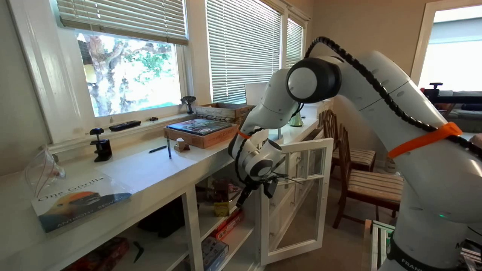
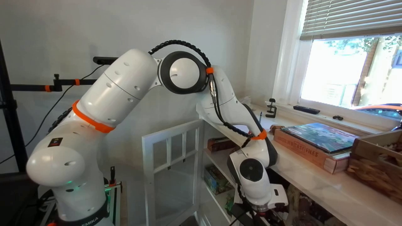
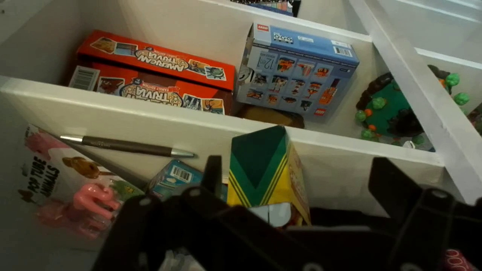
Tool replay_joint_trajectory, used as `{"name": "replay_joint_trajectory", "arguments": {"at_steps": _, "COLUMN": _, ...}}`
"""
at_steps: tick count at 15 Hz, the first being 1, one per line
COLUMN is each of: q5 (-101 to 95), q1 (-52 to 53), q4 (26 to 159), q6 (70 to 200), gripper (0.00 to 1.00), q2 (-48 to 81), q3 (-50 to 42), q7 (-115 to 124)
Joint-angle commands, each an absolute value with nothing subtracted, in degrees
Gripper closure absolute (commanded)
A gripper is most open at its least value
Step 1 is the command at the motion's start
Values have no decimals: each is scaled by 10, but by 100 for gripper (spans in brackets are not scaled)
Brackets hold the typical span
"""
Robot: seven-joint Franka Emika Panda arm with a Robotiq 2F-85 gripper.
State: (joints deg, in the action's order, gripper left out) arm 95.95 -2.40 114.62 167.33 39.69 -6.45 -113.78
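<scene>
My gripper [image 3: 301, 175] is open in the wrist view, its two black fingers wide apart and holding nothing. A yellow and green box [image 3: 260, 169] with a torn or open white flap stands on the shelf [image 3: 346, 177] between the fingers, nearer the left one. No contact is visible, and its lower part is hidden by the gripper. The yellow box [image 1: 221, 209] also shows in an exterior view, beside the gripper [image 1: 255, 198] at the open cabinet. A brown and silver pen [image 3: 128, 146], a teal box [image 3: 175, 178] and a Pop Tube Animals package [image 3: 71, 188] lie left of the gripper.
Red American Trivia boxes [image 3: 158, 64], a blue Lego box [image 3: 297, 71] and a green toy [image 3: 391, 105] are on the shelf below. The open glazed cabinet door [image 1: 324, 195] stands beside the arm. The countertop [image 1: 150, 177] overhangs the shelves and bears a book [image 1: 81, 199] and boxes.
</scene>
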Motion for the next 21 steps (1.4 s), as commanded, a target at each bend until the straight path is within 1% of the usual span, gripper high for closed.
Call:
{"name": "replay_joint_trajectory", "arguments": {"at_steps": 1, "q5": 900, "q1": -16, "q4": 1139, "q6": 1684, "gripper": 0, "q2": 422, "q3": -70, "q7": -1043}}
{"name": "replay_joint_trajectory", "arguments": {"at_steps": 10, "q5": 824, "q1": 13, "q4": 1076, "q6": 1742, "gripper": 0, "q2": 496, "q3": -100, "q7": -875}}
{"name": "replay_joint_trajectory", "arguments": {"at_steps": 21, "q5": 735, "q1": 29, "q4": 1066, "q6": 1683, "gripper": 0, "q2": 507, "q3": -133, "q7": -732}}
